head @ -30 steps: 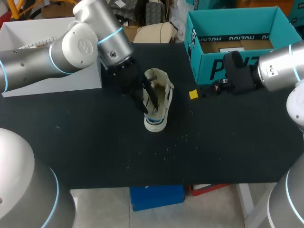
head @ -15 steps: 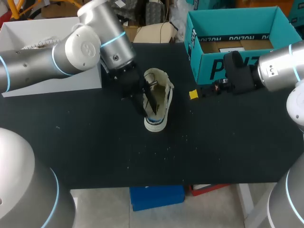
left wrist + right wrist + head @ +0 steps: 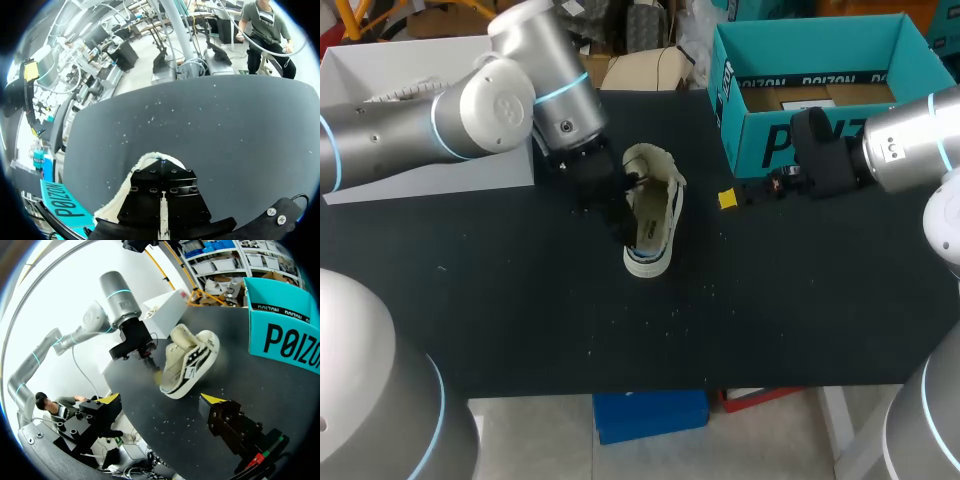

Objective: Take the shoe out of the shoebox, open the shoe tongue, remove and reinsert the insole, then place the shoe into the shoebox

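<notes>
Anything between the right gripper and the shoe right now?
Nothing. In the right wrist view, only bare black table separates the open right gripper from the shoe ahead of it; the head view agrees.

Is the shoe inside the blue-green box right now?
No, the shoe is out on the black table, apart from the teal shoebox.

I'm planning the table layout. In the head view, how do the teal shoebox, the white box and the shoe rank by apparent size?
1. Teal shoebox and white box: they look alike, and the left arm hides part of the white box, so unranked.
2. Shoe: clearly smallest.
</notes>
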You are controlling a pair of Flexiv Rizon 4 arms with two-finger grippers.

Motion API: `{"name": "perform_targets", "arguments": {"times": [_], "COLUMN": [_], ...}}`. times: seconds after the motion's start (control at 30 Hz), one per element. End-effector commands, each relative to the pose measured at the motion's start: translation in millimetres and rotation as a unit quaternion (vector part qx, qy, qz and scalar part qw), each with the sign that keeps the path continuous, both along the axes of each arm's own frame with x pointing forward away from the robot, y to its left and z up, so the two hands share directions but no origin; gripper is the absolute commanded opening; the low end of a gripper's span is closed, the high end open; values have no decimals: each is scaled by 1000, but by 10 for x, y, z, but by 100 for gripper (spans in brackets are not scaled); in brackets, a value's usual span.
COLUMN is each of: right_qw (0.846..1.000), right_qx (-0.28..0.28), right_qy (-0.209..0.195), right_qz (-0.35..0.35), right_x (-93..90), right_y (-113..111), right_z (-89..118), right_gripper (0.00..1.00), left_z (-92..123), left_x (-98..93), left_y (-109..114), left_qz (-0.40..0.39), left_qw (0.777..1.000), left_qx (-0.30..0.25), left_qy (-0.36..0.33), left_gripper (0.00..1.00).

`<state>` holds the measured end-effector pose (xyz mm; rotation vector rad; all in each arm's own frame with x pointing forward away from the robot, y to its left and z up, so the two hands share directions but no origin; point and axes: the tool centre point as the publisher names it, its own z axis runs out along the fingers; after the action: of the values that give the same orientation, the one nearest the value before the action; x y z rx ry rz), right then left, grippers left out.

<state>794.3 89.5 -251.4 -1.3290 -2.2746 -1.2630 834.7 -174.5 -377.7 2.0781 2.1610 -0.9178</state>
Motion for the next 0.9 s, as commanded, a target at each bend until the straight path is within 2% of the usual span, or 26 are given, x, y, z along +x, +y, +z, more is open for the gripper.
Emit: {"name": "perform_targets", "arguments": {"times": [0.03, 0.37, 0.5, 0.63, 0.9], "right_qw": [1000, 1000, 1000, 1000, 1000], "right_qx": [-1, -1, -1, -1, -1], "right_qy": [1, 1, 1, 1, 1], "right_qz": [0, 0, 0, 0, 0], "right_x": [6, 6, 6, 6, 6], "right_y": [9, 9, 9, 9, 9], "right_z": [0, 0, 0, 0, 0], "right_gripper": [100, 100, 100, 100, 100], "left_z": [-63, -160, -49, 34, -138], "left_x": [3, 20, 72, 149, 228], "left_y": [1, -1, -11, 4, -21], "left_qz": [2, 6, 0, -17, -34], "left_qw": [1000, 1000, 999, 993, 983], "left_qx": [4, 25, 30, 76, 121], "left_qy": [-2, -12, -33, -85, -135], "left_gripper": [0, 0, 0, 0, 0]}}
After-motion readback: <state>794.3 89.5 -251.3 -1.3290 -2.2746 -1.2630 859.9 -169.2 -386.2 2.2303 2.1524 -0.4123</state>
